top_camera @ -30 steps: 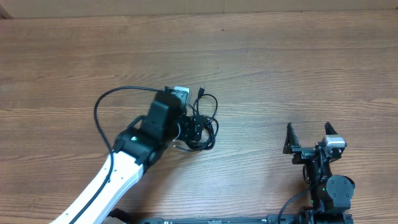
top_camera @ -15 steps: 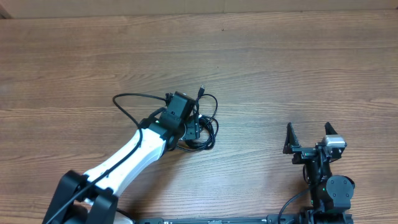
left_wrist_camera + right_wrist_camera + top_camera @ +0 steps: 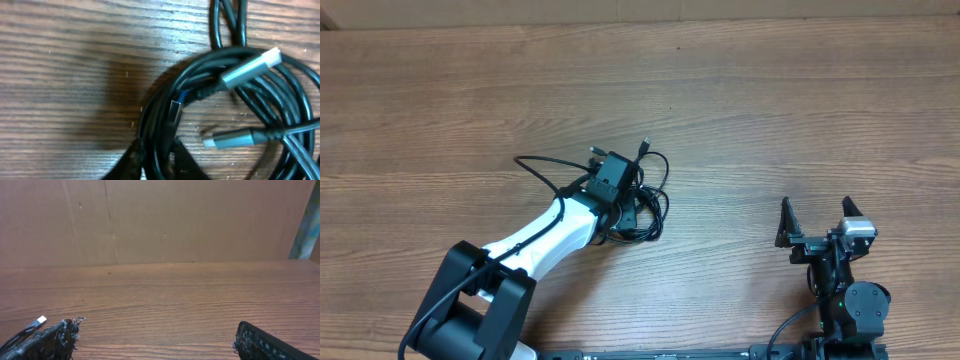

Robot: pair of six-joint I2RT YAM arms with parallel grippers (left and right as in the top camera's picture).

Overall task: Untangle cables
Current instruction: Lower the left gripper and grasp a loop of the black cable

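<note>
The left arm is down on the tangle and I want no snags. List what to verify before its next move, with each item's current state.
1. The left gripper is over the cables: ok.
2. Black strands run between its fingers: ok.
3. The fingers are closed firmly on a strand: cannot tell.
4. Both silver plugs lie outside the fingers: ok.
5. The right gripper is open and apart from the tangle: ok.
6. The cables are separated: not ok, the loops overlap.
</note>
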